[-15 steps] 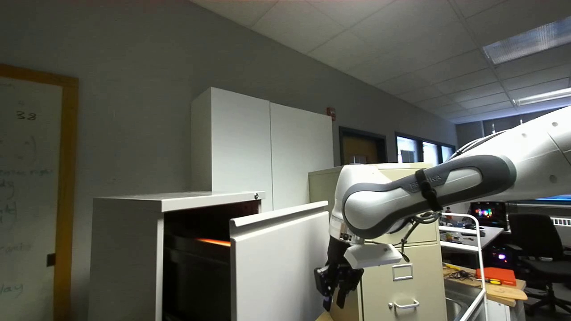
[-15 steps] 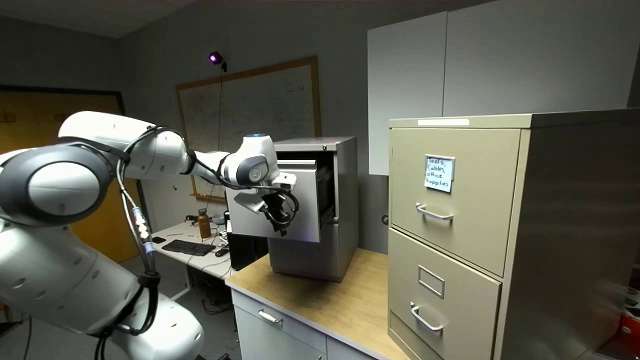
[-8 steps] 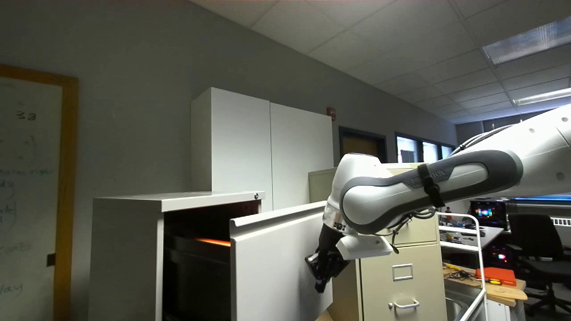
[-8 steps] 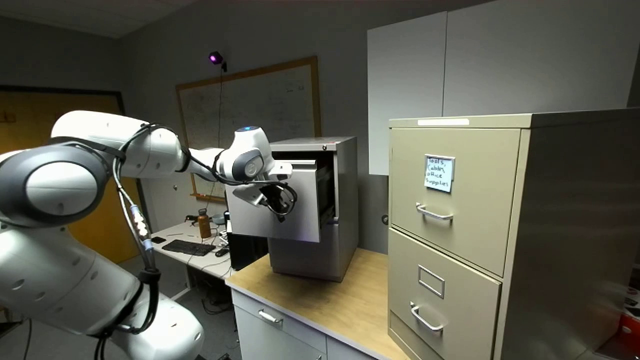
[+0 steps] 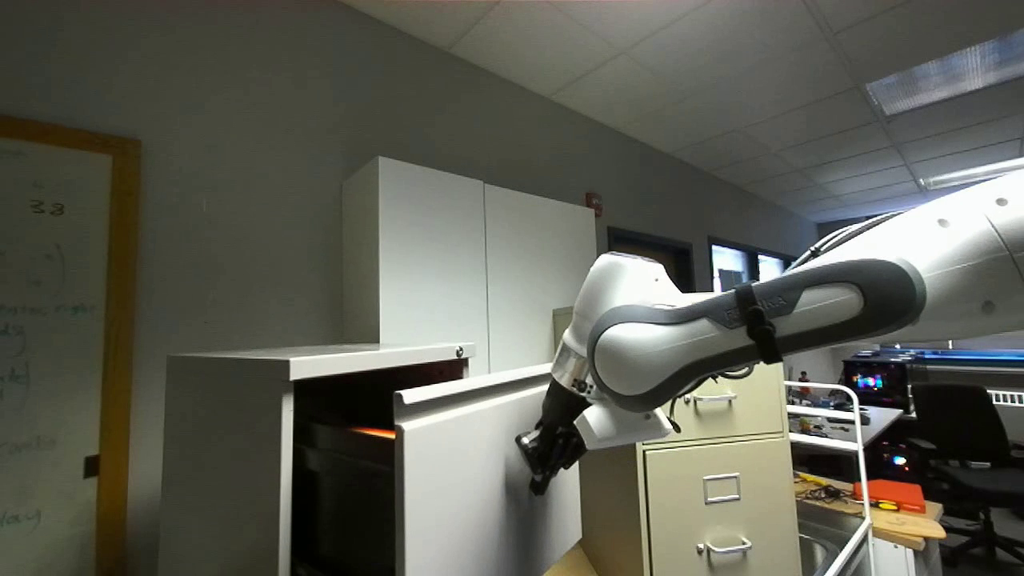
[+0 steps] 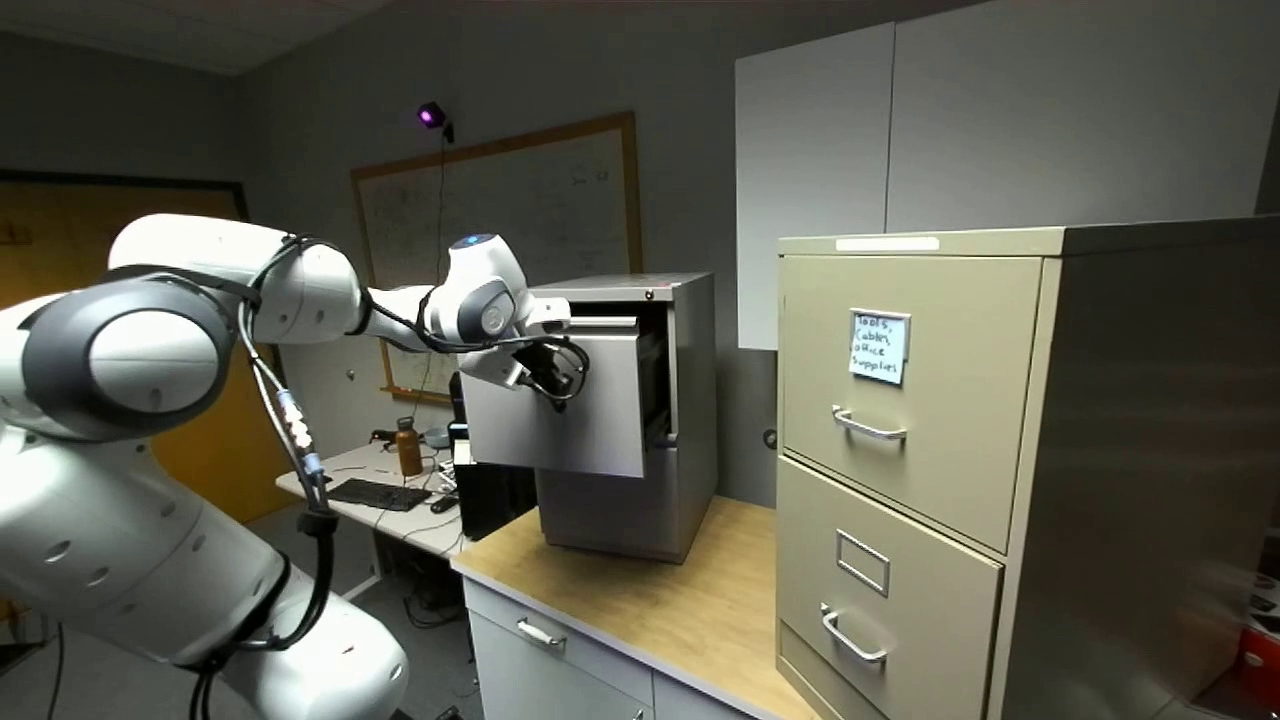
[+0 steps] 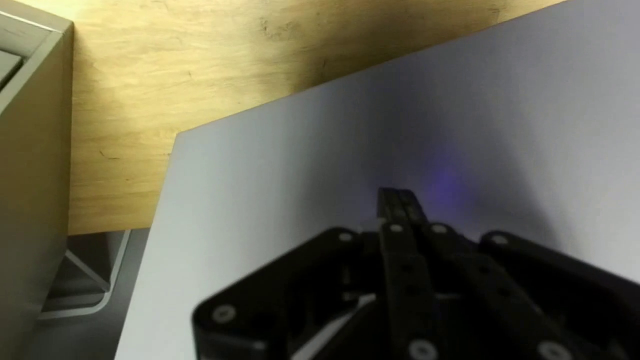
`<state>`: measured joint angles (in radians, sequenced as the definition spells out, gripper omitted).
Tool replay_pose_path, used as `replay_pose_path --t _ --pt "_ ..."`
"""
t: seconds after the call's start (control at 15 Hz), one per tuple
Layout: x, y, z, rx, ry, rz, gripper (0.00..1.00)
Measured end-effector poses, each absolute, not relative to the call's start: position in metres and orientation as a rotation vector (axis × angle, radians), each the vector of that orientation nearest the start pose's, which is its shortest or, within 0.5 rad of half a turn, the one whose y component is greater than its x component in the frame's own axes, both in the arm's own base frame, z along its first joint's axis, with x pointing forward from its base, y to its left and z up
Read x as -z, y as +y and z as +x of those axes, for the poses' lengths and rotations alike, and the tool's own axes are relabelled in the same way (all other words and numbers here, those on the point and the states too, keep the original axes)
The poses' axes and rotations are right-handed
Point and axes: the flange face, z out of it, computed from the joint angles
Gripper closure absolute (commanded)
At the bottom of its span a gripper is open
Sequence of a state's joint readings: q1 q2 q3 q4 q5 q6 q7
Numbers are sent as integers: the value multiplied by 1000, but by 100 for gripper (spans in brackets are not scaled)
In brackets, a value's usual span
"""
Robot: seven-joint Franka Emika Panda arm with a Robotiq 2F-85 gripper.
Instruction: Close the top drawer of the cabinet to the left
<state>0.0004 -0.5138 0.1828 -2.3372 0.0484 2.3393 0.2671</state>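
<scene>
The end effector (image 7: 399, 196) is showing itself clenched, its two fingertips meeting each other in the wrist view, and it is tilting downward in front of the top drawer (image 5: 464, 480). The large, flat, light-grey front panel (image 6: 605, 430) of this drawer is standing right before the fingertips; whether they are touching it, I cannot tell for sure. The drawer is extending out of the lateral cabinet (image 5: 224, 456), which in an exterior view is standing to the left of the end effector, and its dark inside is showing behind the panel, so it is standing open. Below the end effector, the wooden table (image 6: 730, 590) is carrying this cabinet. To the right of the end effector, in both exterior views, the beige filing cabinet (image 6: 905, 480) is standing. Higher than the end effector, the white two-door cupboard (image 5: 432, 256) is hanging. In an exterior view, an orange-brown bottle (image 6: 408, 452) is standing farther back, to the left of the end effector.
</scene>
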Motion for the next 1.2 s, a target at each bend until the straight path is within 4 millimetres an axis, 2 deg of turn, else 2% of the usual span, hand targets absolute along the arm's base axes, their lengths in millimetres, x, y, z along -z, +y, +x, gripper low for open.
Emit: replay_pose_path --t 0.33,0.73,1.0,1.2 --pt "-588 117 464 831 71 -2968 100" --pt "-599 148 521 842 -25 -2935 100" --pt "-611 176 551 852 -99 -2897 100" --pt "-623 204 563 872 -173 -2868 100"
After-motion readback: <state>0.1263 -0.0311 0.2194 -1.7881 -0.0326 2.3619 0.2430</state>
